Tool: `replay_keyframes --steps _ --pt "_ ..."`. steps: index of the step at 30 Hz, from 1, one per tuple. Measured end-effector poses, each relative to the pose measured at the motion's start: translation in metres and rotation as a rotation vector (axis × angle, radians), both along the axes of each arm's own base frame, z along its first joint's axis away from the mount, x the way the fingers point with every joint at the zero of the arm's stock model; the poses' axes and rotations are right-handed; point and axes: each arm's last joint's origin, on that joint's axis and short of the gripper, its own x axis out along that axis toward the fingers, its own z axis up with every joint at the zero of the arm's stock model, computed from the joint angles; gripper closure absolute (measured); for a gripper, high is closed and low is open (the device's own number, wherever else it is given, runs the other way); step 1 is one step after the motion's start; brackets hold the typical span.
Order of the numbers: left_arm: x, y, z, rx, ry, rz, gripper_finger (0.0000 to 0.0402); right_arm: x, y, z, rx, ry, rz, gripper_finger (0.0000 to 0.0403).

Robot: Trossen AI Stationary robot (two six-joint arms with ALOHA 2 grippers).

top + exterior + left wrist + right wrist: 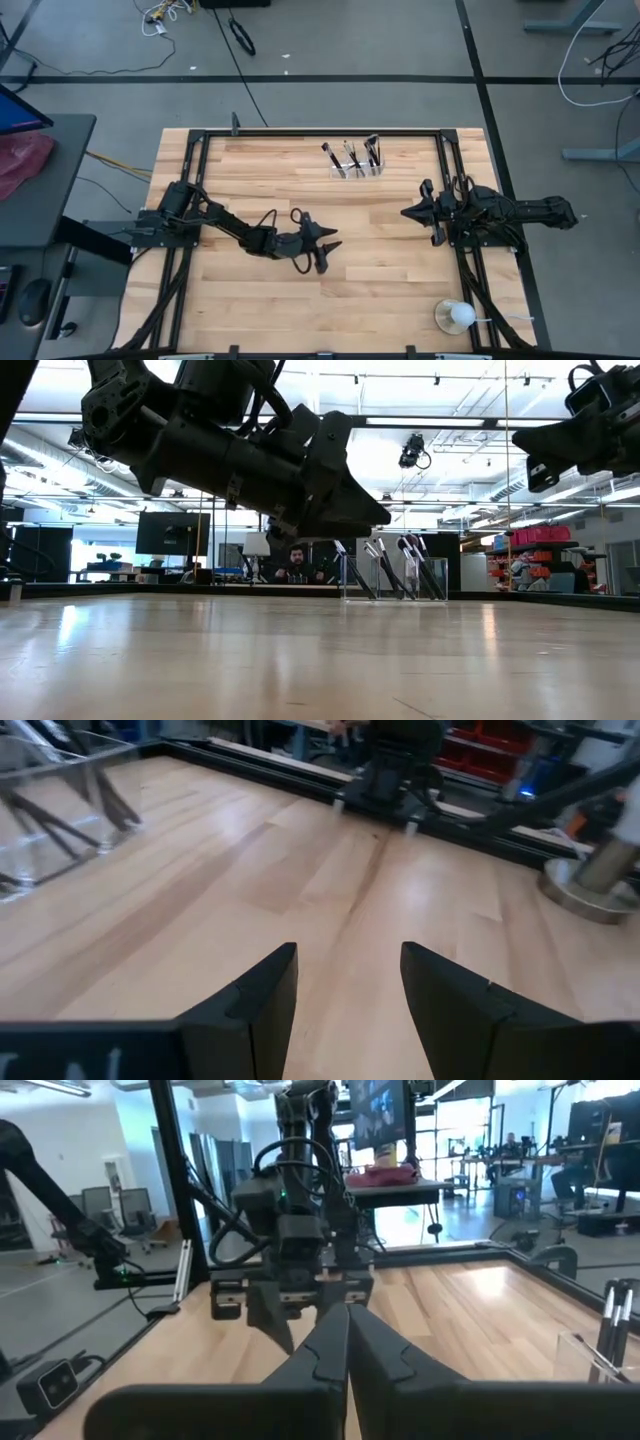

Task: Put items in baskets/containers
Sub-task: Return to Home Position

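Note:
Several dark thin makeup brushes [355,155] stand leaning in the clear plastic organizer [357,171] near the table's far edge. They also show in the low view [395,572]. The organizer shows in the left wrist view [50,815] and the brushes in the right wrist view [612,1320]. My left gripper [327,245] [348,955] hovers open above bare wood at the table's middle, nearer than the organizer. My right gripper [407,213] [347,1315] is shut and empty at the right side, pointing toward the left arm.
A white ball-shaped object on a metal round base [457,316] stands at the near right corner and also shows in the left wrist view [590,885]. Black frame rails [300,131] run along the table's edges. A person [296,563] sits in the room beyond the far edge.

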Motion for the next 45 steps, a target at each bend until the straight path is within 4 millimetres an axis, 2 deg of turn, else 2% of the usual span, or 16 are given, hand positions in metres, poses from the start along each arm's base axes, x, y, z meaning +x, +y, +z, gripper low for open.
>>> replay_keyframes --steps 4,7,10,13,15,17,21,26,31,36,45 --pt "0.001 -0.002 0.004 -0.025 -0.041 -0.074 0.0217 0.000 0.000 0.000 0.000 -0.002 0.000 0.0392" --pt "0.004 -0.001 0.016 -0.031 -0.110 -0.179 0.0234 0.000 0.000 0.000 0.000 -0.002 0.000 0.0392" --pt "0.004 0.007 0.029 -0.035 -0.132 -0.251 0.0282 0.000 0.000 0.000 0.000 -0.002 0.000 0.0392" --pt "-0.006 0.017 0.042 -0.016 -0.135 -0.266 0.0358 0.000 0.000 0.000 0.000 -0.002 0.000 0.0392" --pt "-0.022 0.026 0.053 -0.007 -0.158 -0.254 0.0389 0.000 0.000 0.000 0.000 -0.003 0.000 0.0392" --pt "-0.043 0.033 0.063 0.000 -0.181 -0.226 0.0390 0.000 0.000 0.000 0.001 -0.004 0.000 0.0392" --pt "-0.090 0.047 0.070 0.022 -0.200 -0.205 0.0397 0.000 0.000 0.001 0.001 -0.005 0.000 0.0392" --pt "-0.144 0.067 0.070 0.024 -0.252 -0.174 0.0396 0.000 0.000 0.000 0.001 -0.005 0.000 0.0392" --pt "-0.185 0.086 0.063 0.036 -0.311 -0.131 0.0397 0.000 0.000 0.001 0.001 -0.006 0.000 0.0392" --pt "-0.213 0.094 0.051 0.048 -0.356 -0.160 0.0398 0.000 0.000 0.001 0.001 -0.005 0.000 0.0392" --pt "-0.224 0.092 0.060 0.115 -0.397 -0.231 0.0399 0.000 0.000 0.001 0.001 -0.006 0.000 0.0392"
